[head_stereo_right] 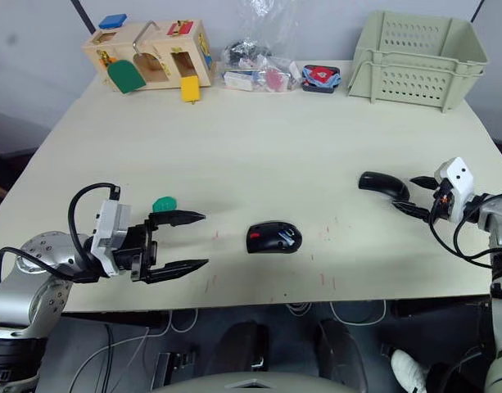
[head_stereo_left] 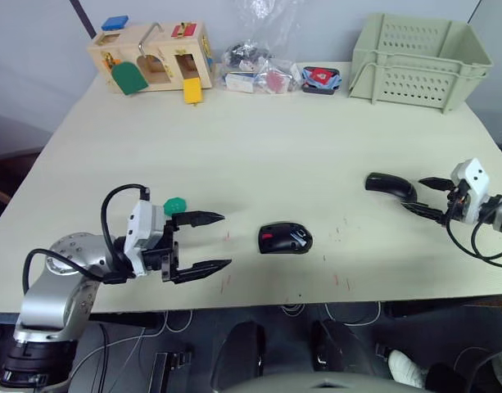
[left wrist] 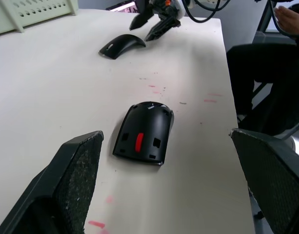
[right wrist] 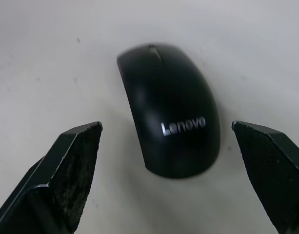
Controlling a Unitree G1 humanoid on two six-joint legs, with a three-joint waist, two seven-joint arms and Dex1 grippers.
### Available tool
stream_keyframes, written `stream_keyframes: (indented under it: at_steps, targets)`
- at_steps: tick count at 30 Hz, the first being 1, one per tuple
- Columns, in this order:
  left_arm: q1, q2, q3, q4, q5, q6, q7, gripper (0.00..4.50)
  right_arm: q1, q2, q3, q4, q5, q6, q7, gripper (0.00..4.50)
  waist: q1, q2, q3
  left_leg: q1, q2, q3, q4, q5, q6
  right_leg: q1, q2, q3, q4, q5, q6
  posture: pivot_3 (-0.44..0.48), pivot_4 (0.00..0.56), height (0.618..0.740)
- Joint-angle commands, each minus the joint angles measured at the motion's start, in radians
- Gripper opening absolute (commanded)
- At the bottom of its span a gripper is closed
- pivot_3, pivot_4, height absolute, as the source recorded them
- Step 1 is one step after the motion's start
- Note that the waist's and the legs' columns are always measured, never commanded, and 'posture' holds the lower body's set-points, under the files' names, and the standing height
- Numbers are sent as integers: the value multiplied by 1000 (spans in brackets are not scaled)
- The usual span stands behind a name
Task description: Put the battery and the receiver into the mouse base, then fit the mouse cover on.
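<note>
Left eye view — both grippers (head_stereo_left: 219, 241) (head_stereo_left: 420, 195) spread wide, right facing mouse cover (head_stereo_left: 390, 184), mouse base (head_stereo_left: 285, 238) between.

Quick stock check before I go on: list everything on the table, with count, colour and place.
mouse base: one, black with red, table centre front.
mouse cover: one, glossy black, right side, just ahead of the right end effector.
crate: one, pale green, far right corner.
wooden latch box: one, tan with coloured parts, far left.
clear bags of small parts: a pile, far centre.
green piece: one, near the left end effector.
left end effector: black, open, aimed at the mouse base.
right end effector: black, open.
</note>
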Motion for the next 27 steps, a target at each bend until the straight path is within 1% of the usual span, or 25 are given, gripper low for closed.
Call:
stream_keyframes:
  at_steps: [1,5,8,13,27]
  targets:
    - [8,14,46,-53,-33,18,29,4439,-48,-30,-4,46,-24,-1,-4,4500,-5,0,0,0,0,0,0,0,0,0,0,0,0,0,0,0,150,740]
    - [38,7,80,-72,-46,30,64,4439,-60,-14,-12,39,-29,6,-27,4500,-11,0,1,0,0,0,0,0,0,0,0,0,0,0,0,0,150,740]
    - [62,-1,85,-96,-57,39,84,4439,-66,-11,-7,45,-38,-4,-29,4500,-11,0,1,0,0,0,0,0,0,0,0,1,0,0,0,0,150,740]
    - [70,-6,96,-116,-95,61,106,4439,-96,-16,2,69,-57,-11,-20,4500,-10,1,1,0,0,1,0,0,0,0,0,1,0,0,0,0,150,740]
    - [142,-32,143,-196,-138,67,183,4439,-161,0,42,121,-101,6,23,4500,-10,1,2,0,0,2,0,0,0,-1,0,2,0,0,0,0,150,740]
